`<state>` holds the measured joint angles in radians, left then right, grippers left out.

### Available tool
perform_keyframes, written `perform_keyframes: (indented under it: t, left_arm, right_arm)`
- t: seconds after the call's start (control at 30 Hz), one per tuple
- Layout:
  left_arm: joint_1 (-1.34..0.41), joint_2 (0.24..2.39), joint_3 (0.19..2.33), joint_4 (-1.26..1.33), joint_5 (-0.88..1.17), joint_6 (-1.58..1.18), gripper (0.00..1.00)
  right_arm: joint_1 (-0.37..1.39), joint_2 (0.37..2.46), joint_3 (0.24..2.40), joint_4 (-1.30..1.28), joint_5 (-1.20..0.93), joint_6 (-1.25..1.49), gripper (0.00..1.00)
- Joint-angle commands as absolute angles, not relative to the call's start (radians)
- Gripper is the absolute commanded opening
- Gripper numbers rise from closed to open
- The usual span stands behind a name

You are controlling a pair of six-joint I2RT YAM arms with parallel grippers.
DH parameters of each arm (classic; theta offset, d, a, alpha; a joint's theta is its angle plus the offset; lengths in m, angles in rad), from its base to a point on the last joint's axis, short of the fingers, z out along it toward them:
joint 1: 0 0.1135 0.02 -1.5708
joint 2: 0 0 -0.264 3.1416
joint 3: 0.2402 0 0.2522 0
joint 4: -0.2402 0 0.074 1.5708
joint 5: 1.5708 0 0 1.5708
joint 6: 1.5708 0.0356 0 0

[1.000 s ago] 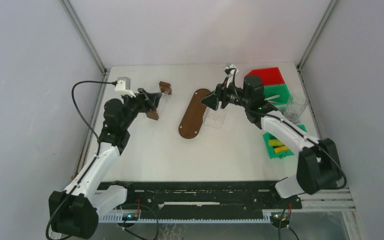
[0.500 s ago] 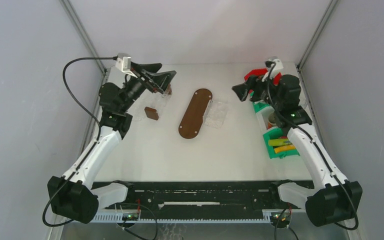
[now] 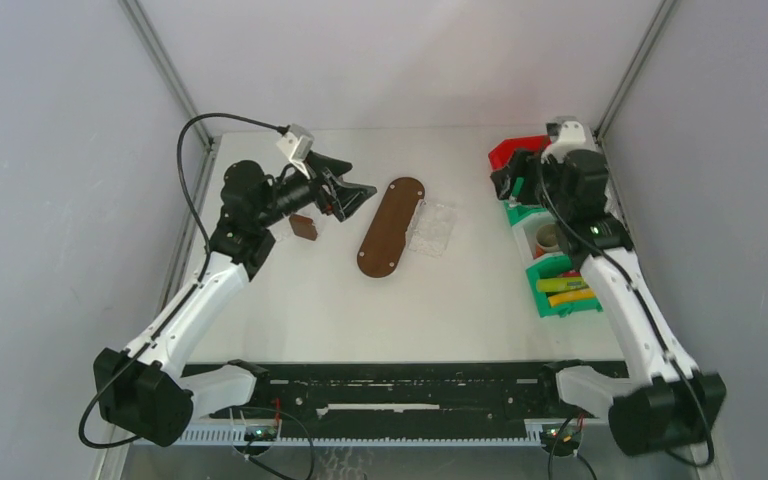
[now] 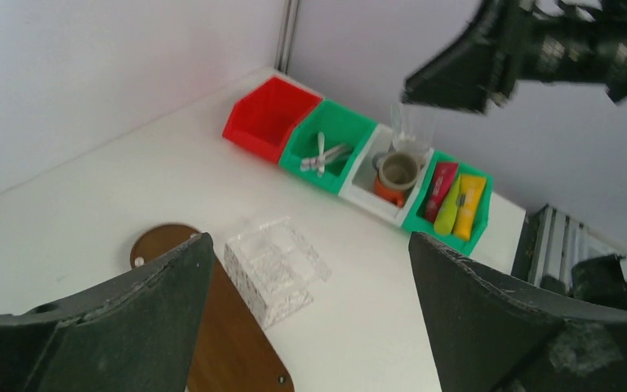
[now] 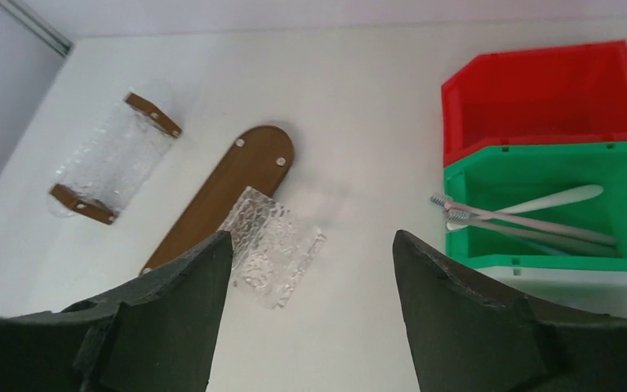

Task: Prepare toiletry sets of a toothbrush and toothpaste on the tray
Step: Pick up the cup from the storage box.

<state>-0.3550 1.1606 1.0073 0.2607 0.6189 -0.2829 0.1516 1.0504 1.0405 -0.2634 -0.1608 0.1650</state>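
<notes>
Toothpaste tubes (image 4: pixel 443 188) lie side by side in the end green bin (image 4: pixel 437 235), untouched. Judged light, soft and slippery: take hold across the mid-body, not the flat end. Left gripper (image 4: pixel 309 245) and right gripper (image 5: pixel 310 237): jaws spread wide, both empty

Both arms raised and outstretched, left claw (image 3: pixel 358 200) and right claw (image 3: pixel 502 183) gaping wide.

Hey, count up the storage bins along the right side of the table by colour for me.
Red bin: 1
Green bins: 2
White bin: 1
Total: 4
</notes>
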Motion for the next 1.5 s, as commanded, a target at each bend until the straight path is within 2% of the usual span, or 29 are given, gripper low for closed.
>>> perform_keyframes:
  t: [0.0,0.2,0.47,0.57,0.87,1.2,1.33,1.47]
  left_arm:
    - [-0.354,1.129,1.064,0.103,0.664,-0.129,0.93]
    - [-0.365,1.123,1.084,0.011,0.683,-0.084,0.92]
    - [-0.398,1.122,1.087,0.004,0.662,-0.088,0.91]
    - [-0.403,1.125,1.07,0.05,0.665,-0.121,0.9]
    - [-0.428,1.122,1.057,0.111,0.685,-0.163,0.89]
    - [-0.435,1.118,1.032,0.178,0.702,-0.195,0.89]
    - [-0.435,1.12,1.026,0.189,0.701,-0.201,0.89]
    - [-0.436,1.118,1.017,0.205,0.703,-0.205,0.89]
  right_arm:
    - [0.147,1.225,1.144,-0.306,-0.125,0.132,0.79]
    - [0.121,1.356,1.186,-0.367,-0.134,0.108,0.8]
    - [0.067,1.4,1.169,-0.305,-0.199,0.145,0.77]
    - [0.072,1.35,1.145,-0.271,-0.216,0.156,0.73]
    - [0.073,1.091,0.991,-0.212,-0.121,0.203,0.73]
    - [0.031,0.887,0.883,-0.279,0.248,0.297,0.74]
    - [-0.017,0.873,0.877,-0.262,0.303,0.339,0.76]
    - [-0.04,0.957,0.918,-0.236,0.227,0.244,0.84]
